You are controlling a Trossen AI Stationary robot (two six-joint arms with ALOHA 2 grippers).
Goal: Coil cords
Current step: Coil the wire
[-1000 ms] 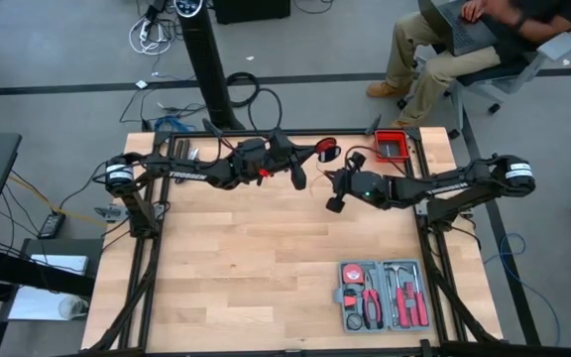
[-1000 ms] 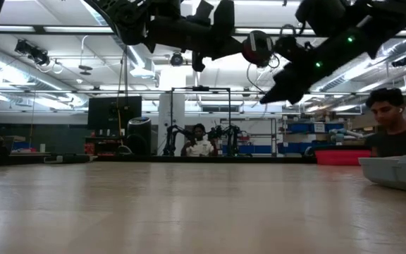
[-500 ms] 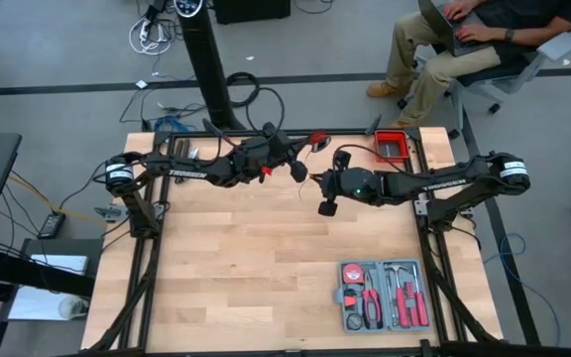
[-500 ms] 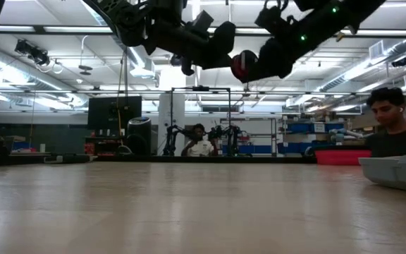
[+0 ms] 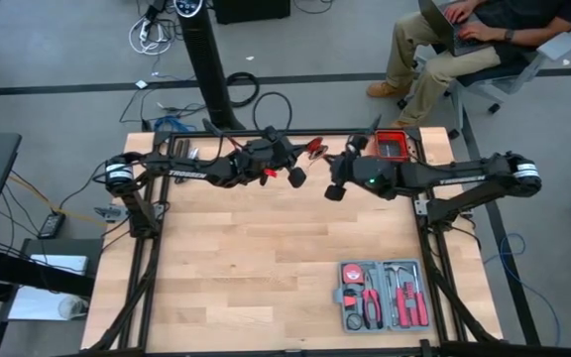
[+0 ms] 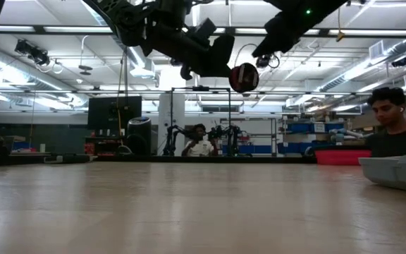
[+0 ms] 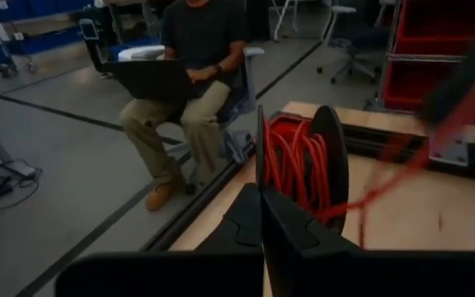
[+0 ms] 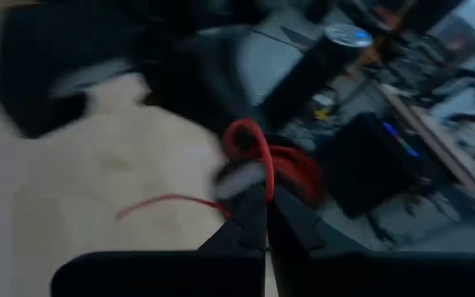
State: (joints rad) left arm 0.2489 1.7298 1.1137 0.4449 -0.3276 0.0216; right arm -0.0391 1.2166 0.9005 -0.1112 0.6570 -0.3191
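Both grippers were raised mid-wind: left gripper (image 5: pixel 296 177) clamped the black spool (image 7: pixel 328 169) of thin red cord (image 7: pixel 291 165), right gripper (image 8: pixel 262 216) pinched its free strand. Next, we judged, another wrap under tension.

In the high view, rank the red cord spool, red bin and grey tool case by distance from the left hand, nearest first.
1. Red cord spool, just beyond the left hand, toward the table's far edge.
2. Red bin, far right corner.
3. Grey tool case, near right corner.
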